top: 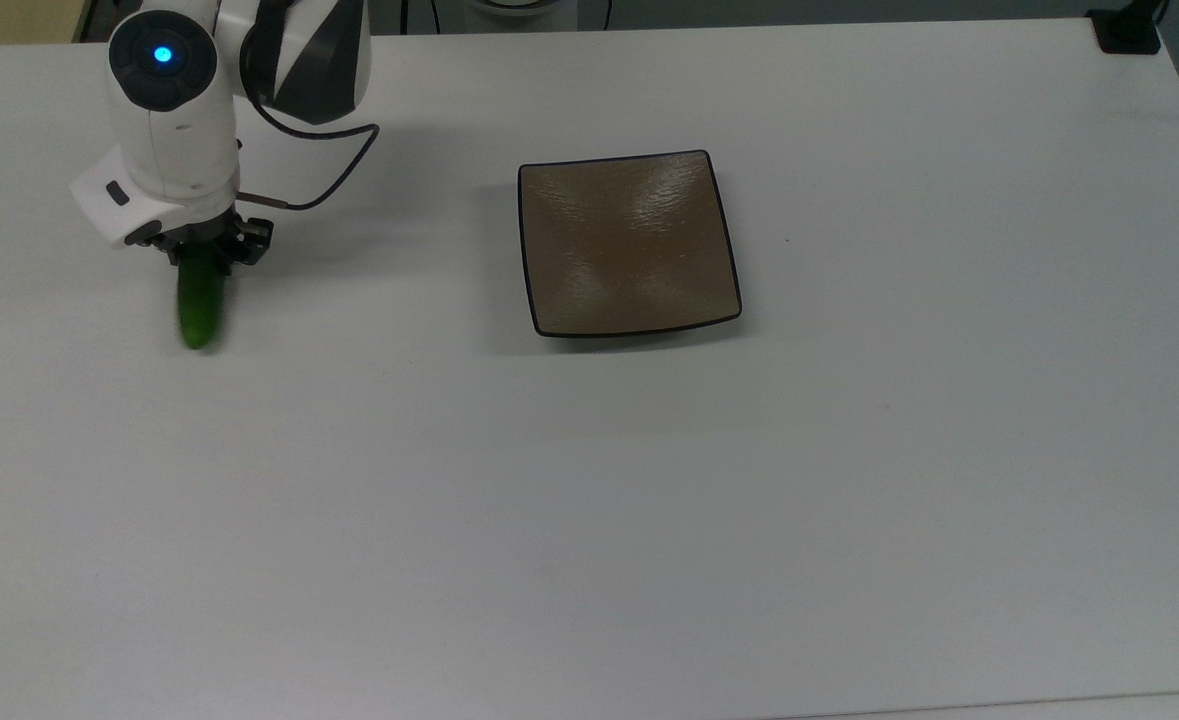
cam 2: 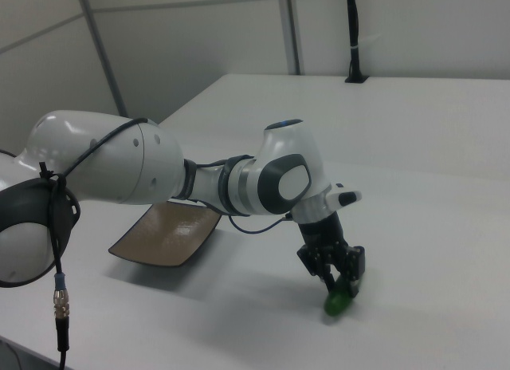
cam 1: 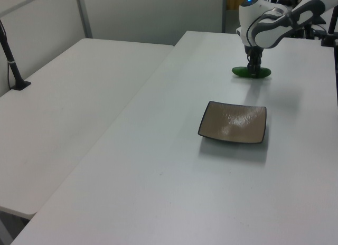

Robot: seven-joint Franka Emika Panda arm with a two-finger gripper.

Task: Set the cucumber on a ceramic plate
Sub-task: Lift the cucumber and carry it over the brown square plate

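jaws of my gripper (top: 204, 262) sit down around the middle of the cucumber (top: 194, 310), one on each side. i cannot tell if they squeeze yet. it lies on the table (top: 589, 500), long way pointing from me, far from the ceramic plate (top: 629, 243).

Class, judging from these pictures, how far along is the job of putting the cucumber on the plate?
Done: the claw has reached the cucumber and straddles it on the table. In hand: gripping it. Left: lifting, carrying and setting it on the bare ceramic plate.
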